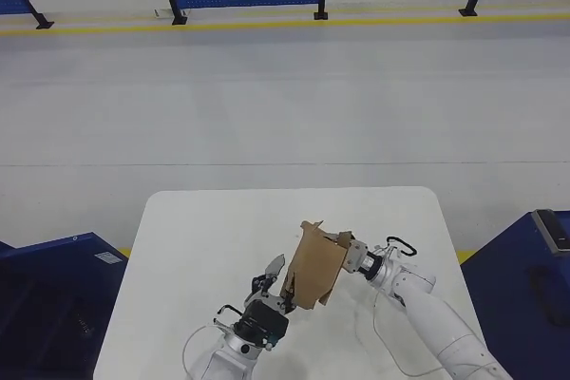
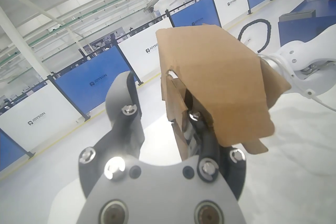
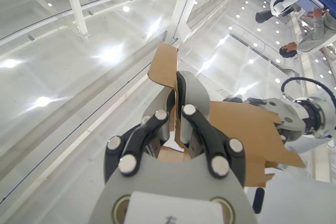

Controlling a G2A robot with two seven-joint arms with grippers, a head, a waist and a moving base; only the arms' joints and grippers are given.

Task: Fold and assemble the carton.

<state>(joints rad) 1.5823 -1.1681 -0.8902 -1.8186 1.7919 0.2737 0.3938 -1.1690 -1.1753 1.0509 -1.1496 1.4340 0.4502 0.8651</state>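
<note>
- Right gripper (image 3: 175, 89) is clamping the half-formed carton (image 1: 313, 271) by its wall.
- Left gripper (image 2: 160, 96) is gaping, one finger (image 2: 203, 130) inside it.
- Flaps (image 2: 253, 147) are sticking out loose; closing them looks left to do.

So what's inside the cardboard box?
One finger of the left gripper pokes into the open end of the carton. Deeper in it is dark, and the cardboard walls hide the rest.
</note>
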